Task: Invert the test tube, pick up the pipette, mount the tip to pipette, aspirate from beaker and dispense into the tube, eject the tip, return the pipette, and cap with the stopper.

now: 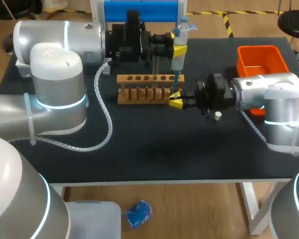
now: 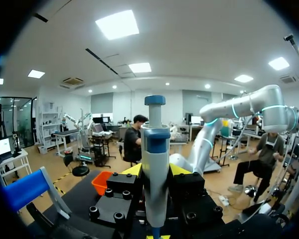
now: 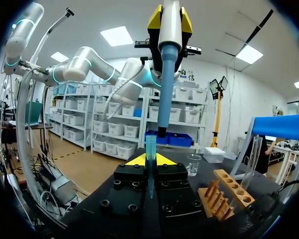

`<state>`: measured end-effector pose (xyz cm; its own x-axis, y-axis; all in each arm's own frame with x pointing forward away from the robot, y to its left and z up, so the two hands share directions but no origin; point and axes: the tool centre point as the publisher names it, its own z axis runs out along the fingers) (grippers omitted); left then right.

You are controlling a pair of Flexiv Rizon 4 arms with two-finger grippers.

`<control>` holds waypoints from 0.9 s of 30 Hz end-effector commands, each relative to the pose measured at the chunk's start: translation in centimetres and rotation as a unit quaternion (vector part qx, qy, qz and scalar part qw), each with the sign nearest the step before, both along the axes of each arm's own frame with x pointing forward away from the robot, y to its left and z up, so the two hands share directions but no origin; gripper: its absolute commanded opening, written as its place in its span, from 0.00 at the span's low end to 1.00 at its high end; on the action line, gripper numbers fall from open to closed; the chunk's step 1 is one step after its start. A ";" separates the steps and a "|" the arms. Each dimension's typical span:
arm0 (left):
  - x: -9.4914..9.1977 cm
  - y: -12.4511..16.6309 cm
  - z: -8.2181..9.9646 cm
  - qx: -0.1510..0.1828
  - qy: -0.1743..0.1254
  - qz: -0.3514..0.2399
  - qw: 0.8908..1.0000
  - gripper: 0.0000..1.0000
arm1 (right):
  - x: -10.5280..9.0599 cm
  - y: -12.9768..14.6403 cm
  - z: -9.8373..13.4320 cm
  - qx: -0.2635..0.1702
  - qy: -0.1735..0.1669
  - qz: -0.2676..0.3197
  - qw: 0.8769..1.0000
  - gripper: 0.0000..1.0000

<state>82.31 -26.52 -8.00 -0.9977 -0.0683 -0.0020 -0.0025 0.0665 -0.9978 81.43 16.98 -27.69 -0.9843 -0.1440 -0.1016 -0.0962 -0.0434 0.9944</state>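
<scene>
Left gripper [image 1: 178, 50]: you will find it in the upper middle of the head view, reaching in from the left. Its yellow tips are pinched on the pipette's body from both sides.
Pipette [image 1: 178, 62]: upright, plunger up and shaft down, just beyond the right end of the rack. In the left wrist view the body [image 2: 155, 169] stands squarely between the fingers.
Right gripper [image 1: 176, 103]: centre of the head view, coming in from the right, low at the rack's right end. Its fingers are pressed onto the pipette tip.
Pipette tip [image 3: 150, 149]: pale blue, upright between the right fingers with its open end up. The pipette's shaft end sits right at its top and slightly to one side. You cannot tell from these views whether they touch.
Rack [image 1: 144, 92]: wooden, one row of holes, centre of the head view, left of the right gripper.
Test tube [image 3: 251, 164]: a clear tube rises from the rack, leaning a little, seen beside the right gripper.
Beaker [image 3: 193, 164]: clear, on the table ahead of the right gripper, beyond the tip.
Stopper [image 1: 218, 116]: small and white, on the table [image 1: 154, 149] right of centre, below the right wrist.
Orange bin [image 1: 259, 52]: upper right of the head view, near the far edge.
</scene>
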 end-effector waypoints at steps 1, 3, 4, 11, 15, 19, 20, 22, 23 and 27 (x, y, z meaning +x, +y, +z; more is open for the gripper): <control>0.1 0.0 0.0 -0.002 -0.001 -0.001 1.000 0.00 | 0.6 0.3 -0.4 0.001 0.002 0.004 1.000 0.00; 0.1 0.0 0.0 -0.002 -0.001 -0.001 1.000 0.00 | 0.9 0.4 -0.5 0.002 0.003 0.003 1.000 0.00; 0.1 0.0 0.0 -0.002 -0.001 -0.001 1.000 0.00 | 0.9 0.4 -0.6 0.002 0.004 0.003 1.000 0.00; 0.1 0.0 0.0 -0.002 -0.001 -0.001 1.000 0.00 | 1.2 0.6 -0.7 0.004 0.003 0.001 1.000 0.00; 0.1 0.0 0.0 -0.002 -0.001 -0.001 1.000 0.00 | 1.3 0.6 -0.4 0.004 0.000 0.002 1.000 0.00; 0.1 0.0 0.0 -0.002 -0.001 -0.001 1.000 0.00 | 1.3 0.5 0.0 0.004 -0.005 0.001 1.000 0.00; 0.1 0.0 0.0 -0.002 -0.001 -0.001 1.000 0.00 | 1.3 0.4 0.1 0.004 -0.007 0.001 1.000 0.00; 0.1 0.0 0.0 -0.002 -0.001 -0.001 1.000 0.00 | 1.2 0.3 0.3 0.003 -0.009 0.001 1.000 0.00; 0.1 0.0 0.0 -0.002 -0.001 -0.001 1.000 0.00 | 1.2 0.3 0.4 0.003 -0.010 0.001 1.000 0.00; 0.1 0.0 0.0 -0.002 -0.001 -0.001 1.000 0.00 | 1.0 0.2 0.6 0.002 -0.015 0.002 1.000 0.00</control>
